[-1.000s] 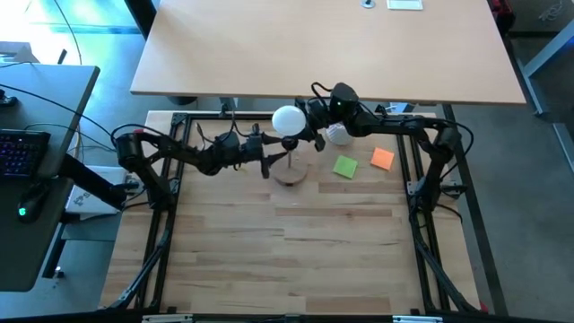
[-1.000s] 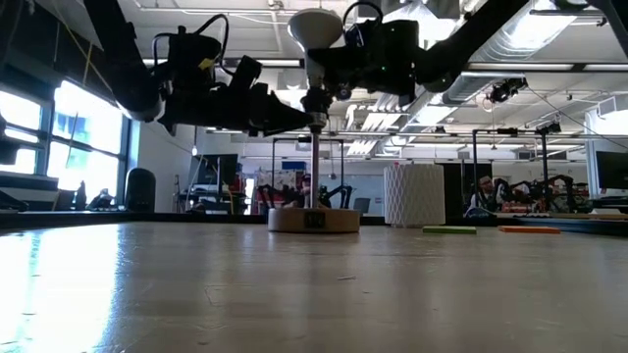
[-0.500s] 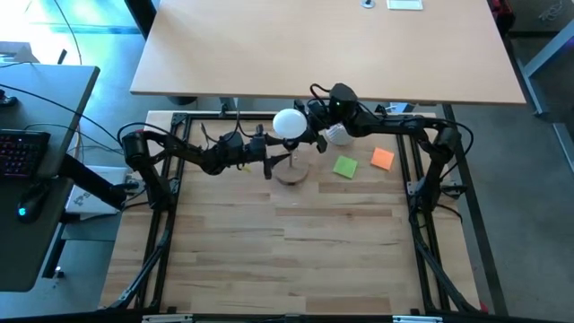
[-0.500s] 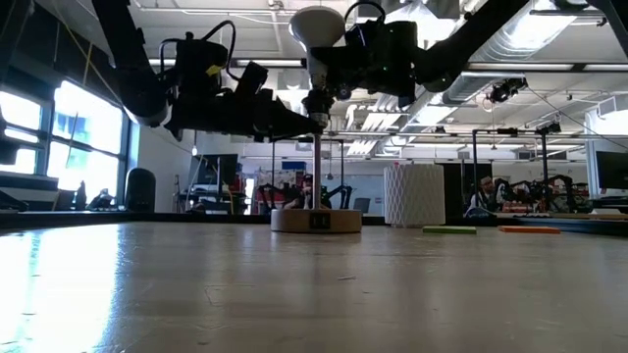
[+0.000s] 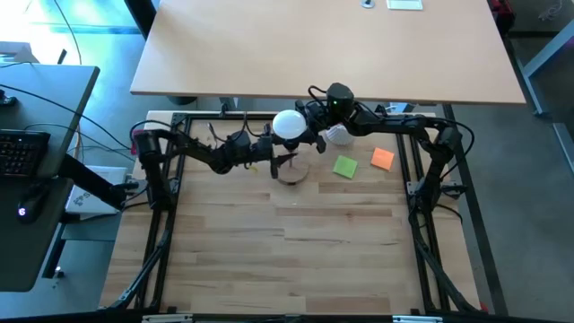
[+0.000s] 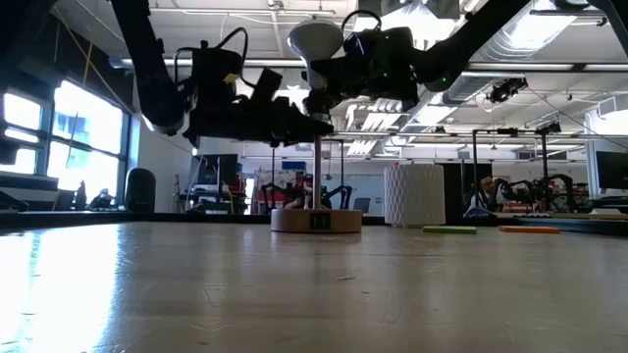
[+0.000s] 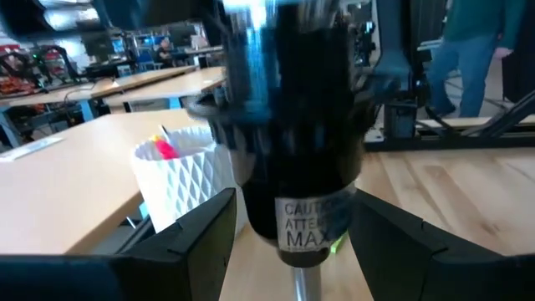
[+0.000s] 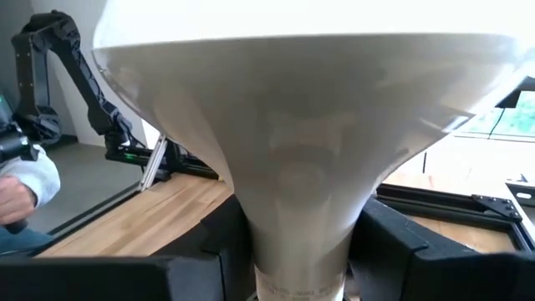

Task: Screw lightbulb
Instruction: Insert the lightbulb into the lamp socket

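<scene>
- Table [image 5: 296, 260] front was bare wood; nothing of the task lay there
- Mid-table: socket [image 7: 292, 159] stood on a thin post over a round wooden base [image 6: 315, 220]; left gripper [image 7: 292, 242] had its two fingers set either side of the socket body, still part open around it by the look of the left wrist view
- Bulb [image 5: 288, 124] sat upright right above the socket, globe up, neck down; right gripper [image 8: 288, 251] had its fingers clamped on the narrow neck [image 8: 292, 226], partly open around it
- Step, as I judged it: seating and threading the bulb base into the socket while the left arm moved in to grip the socket; whether threads had caught could not be told
- Next move would call for keeping the bulb axis in line with the post, turning at the neck, and the left grip not slipping
- Versus a second earlier: left arm had shifted toward the socket in the high view, its gripper sat closer in under the bulb; bulb and right gripper were about where they were
- Beyond: ribbed cup [image 5: 338, 135], then green pad [image 5: 345, 166] and orange pad [image 5: 382, 159], all untouched
</scene>
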Available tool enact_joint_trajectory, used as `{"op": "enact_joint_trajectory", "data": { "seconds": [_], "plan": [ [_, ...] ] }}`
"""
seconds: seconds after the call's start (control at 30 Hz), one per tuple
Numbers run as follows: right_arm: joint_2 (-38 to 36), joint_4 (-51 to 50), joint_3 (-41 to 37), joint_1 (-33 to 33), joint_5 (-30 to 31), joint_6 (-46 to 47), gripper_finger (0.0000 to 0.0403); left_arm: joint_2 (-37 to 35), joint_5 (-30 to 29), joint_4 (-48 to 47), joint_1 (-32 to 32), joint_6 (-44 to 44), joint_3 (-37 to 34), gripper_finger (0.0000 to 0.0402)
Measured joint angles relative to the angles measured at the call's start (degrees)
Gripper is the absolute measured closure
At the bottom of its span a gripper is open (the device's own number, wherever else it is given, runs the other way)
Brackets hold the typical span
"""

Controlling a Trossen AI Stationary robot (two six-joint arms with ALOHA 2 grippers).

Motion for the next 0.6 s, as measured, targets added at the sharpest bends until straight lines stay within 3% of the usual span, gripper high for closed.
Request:
{"op": "enact_joint_trajectory", "data": {
  "seconds": [0.17,0.43,0.6],
  "plan": [
    [0.0,-2.3,0.1,0.0,0.0,-1.2,0.0249,1.4,0.3,1.3,0.0,0.0,1.5,0.0199],
    [0.0,-3.3,0.1,-0.1,-0.2,-2.2,0.0249,1.5,1.9,3.3,0.0,-1.6,1.4,0.0261],
    [-0.1,-6.6,0.1,-0.1,0.8,-4.1,0.0250,1.5,1.9,3.4,-0.3,-1.9,1.4,0.0262]
  ]
}}
